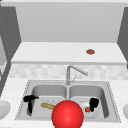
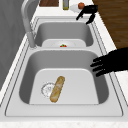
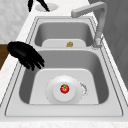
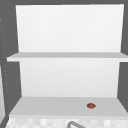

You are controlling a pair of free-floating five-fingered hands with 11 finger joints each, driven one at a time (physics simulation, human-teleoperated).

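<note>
On white plate [image 3: 53, 95], red tomato [image 3: 64, 88]

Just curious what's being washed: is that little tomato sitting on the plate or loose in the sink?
On the plate. The tomato rests at the middle of the white plate, which lies flat on the floor of the right basin.

A small brown thing [image 4: 91, 105] lies on the lower shelf [image 4: 50, 106].

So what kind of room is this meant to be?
It looks like a simulated kitchen: a steel double sink with a faucet, a bread loaf in one basin, a tomato on a plate in the other, and open shelves on the wall above.
</note>
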